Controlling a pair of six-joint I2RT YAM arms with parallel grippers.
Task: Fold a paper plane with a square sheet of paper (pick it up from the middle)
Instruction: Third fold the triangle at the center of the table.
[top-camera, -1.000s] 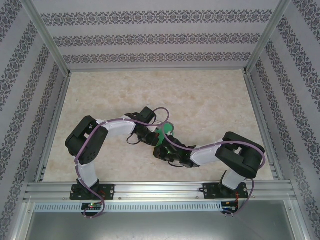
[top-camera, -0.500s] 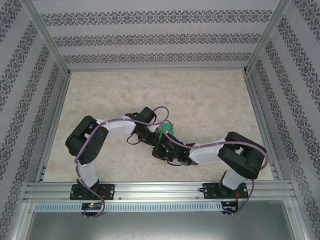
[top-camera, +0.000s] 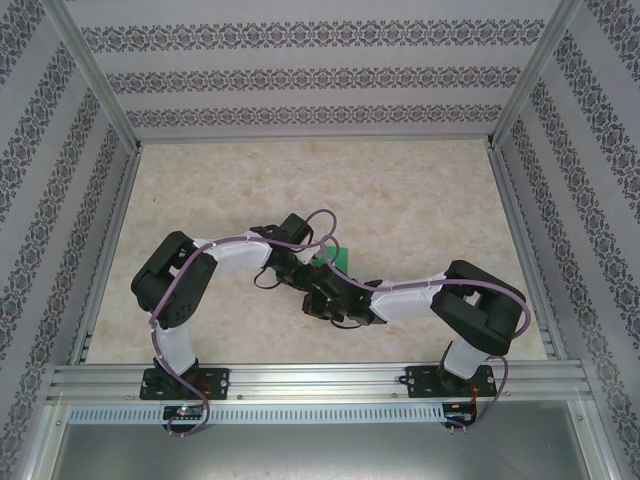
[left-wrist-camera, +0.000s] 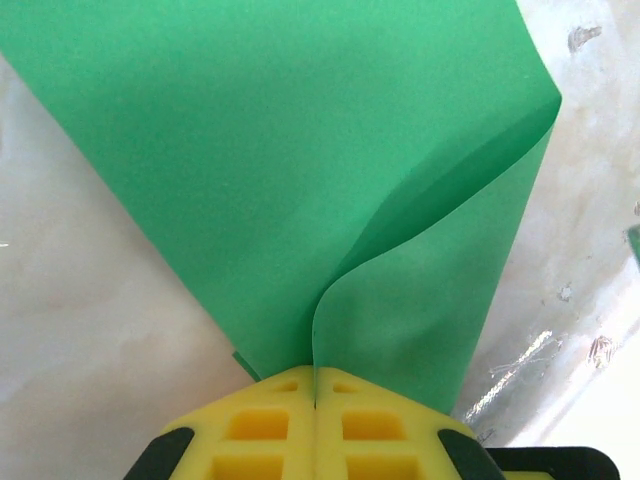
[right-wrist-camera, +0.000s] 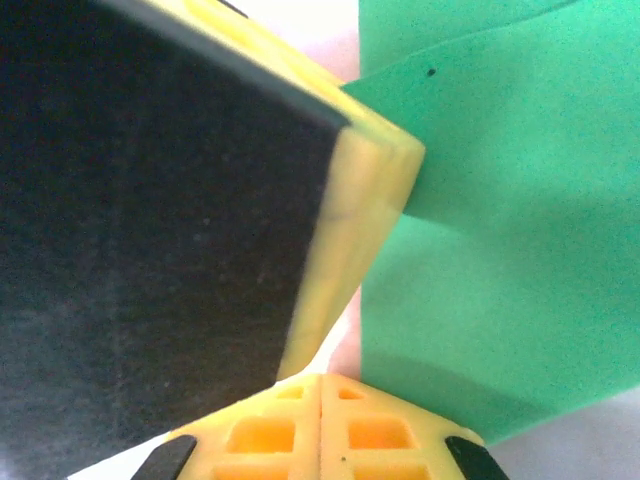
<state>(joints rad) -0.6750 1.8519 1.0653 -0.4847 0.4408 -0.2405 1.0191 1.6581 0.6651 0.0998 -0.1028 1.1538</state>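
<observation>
Just below the centre of the overhead frame the square sheet of paper (top-camera: 337, 260) shows green. The left gripper (left-wrist-camera: 315, 385) is clamped on a curled fold of it, the sheet fanning toward the top of its view. The right gripper (right-wrist-camera: 320, 385) is closed too, with paper just beside its tips; whether it pinches any I cannot tell. An early fold, I'd say. Next, the curl wants pressing into a crease

Left fingers (left-wrist-camera: 262, 432) closed, right fingers (right-wrist-camera: 268, 436) closed
</observation>
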